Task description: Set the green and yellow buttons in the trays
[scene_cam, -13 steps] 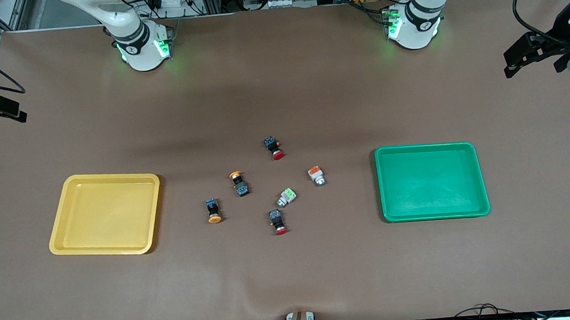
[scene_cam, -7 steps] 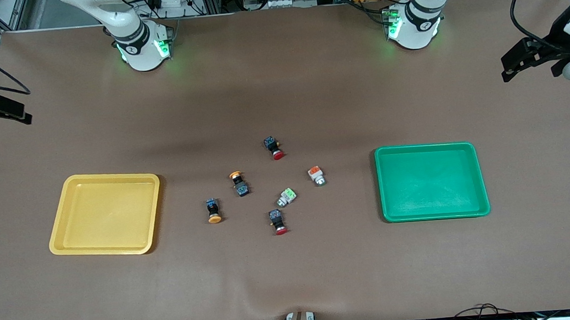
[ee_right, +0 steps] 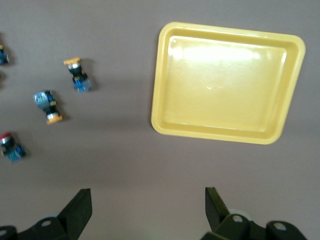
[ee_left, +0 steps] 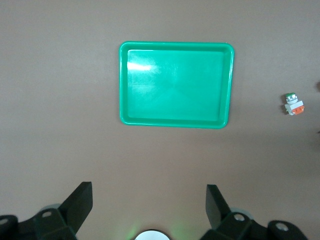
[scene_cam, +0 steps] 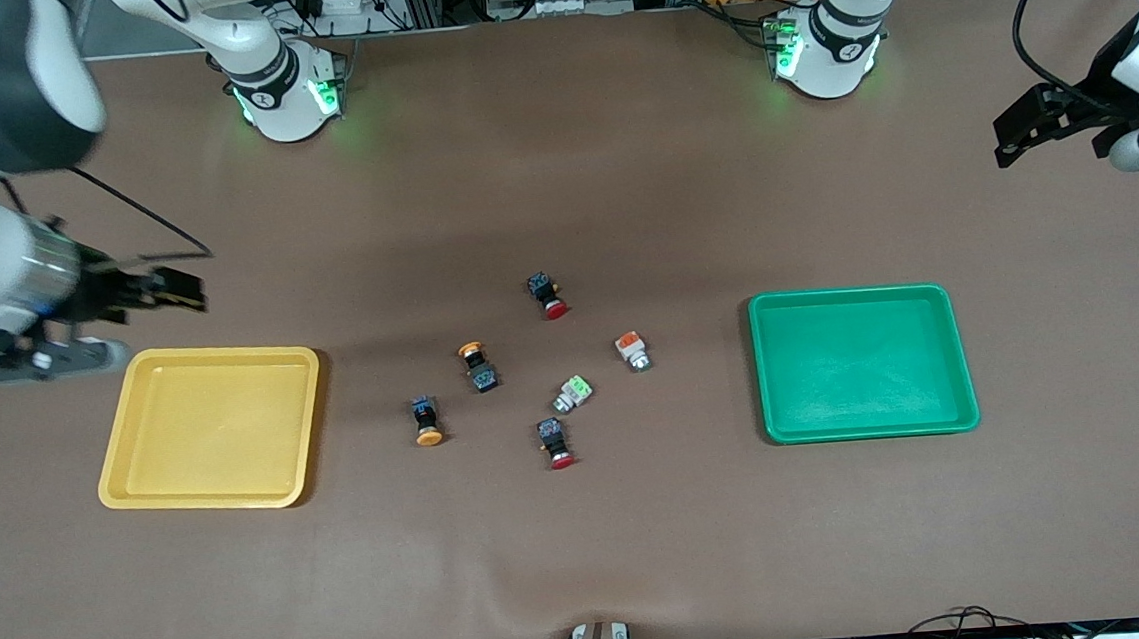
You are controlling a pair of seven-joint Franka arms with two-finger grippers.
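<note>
Two buttons with orange-yellow caps (scene_cam: 473, 365) (scene_cam: 426, 422) lie mid-table and show in the right wrist view (ee_right: 77, 76) (ee_right: 47, 106). A silver button with a light-green block (scene_cam: 572, 393) and one with an orange block (scene_cam: 632, 350) lie beside them; the orange one shows in the left wrist view (ee_left: 292, 104). The yellow tray (scene_cam: 221, 352) (ee_right: 225, 137) and green tray (scene_cam: 848, 292) (ee_left: 175, 45) hold nothing. My right gripper (scene_cam: 182, 291) (ee_right: 148, 207) is open over bare table by the yellow tray. My left gripper (scene_cam: 1010, 135) (ee_left: 149, 205) is open over bare table at its end.
Two black buttons with red caps (scene_cam: 548, 295) (scene_cam: 555, 443) lie among the others; one shows in the right wrist view (ee_right: 11, 146). Brown paper covers the table. Both arm bases stand along the table edge farthest from the front camera.
My right arm has swung in from its end of the table to beside the yellow tray. My left gripper has edged slightly toward the middle. The buttons and trays have not moved.
</note>
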